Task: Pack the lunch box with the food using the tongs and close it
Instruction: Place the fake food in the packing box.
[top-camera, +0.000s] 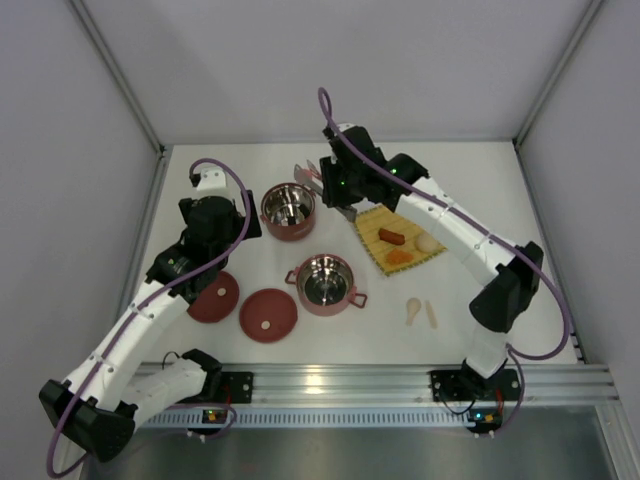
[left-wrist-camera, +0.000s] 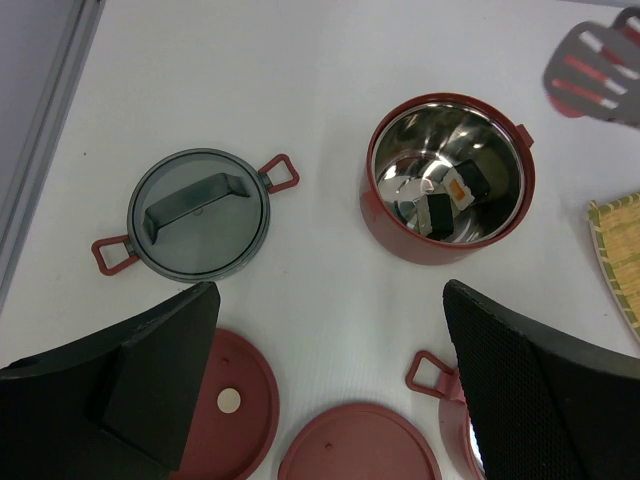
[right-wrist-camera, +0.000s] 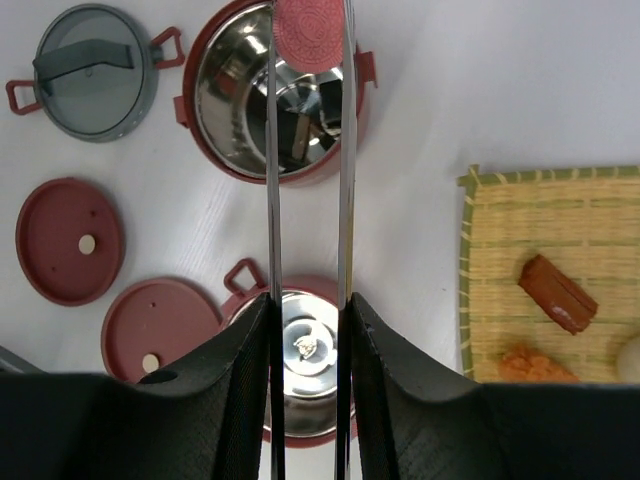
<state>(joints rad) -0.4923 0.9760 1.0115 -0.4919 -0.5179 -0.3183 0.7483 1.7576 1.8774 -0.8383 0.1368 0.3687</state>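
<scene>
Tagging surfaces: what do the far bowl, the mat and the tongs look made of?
Far bowl: mirror-shiny lining, likely steel; matte dark-red shell, maybe plastic. Mat: woven yellow strips, probably bamboo. Tongs: thin bright metal arms.

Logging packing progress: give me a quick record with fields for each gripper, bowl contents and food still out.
left gripper: open, empty
right gripper: shut on tongs
tongs: gripping pink round, close to far bowl
far bowl: black-and-white rolls inside
near bowl: no food seen
mat: sausage, orange piece, cream piece
lids: off
</scene>
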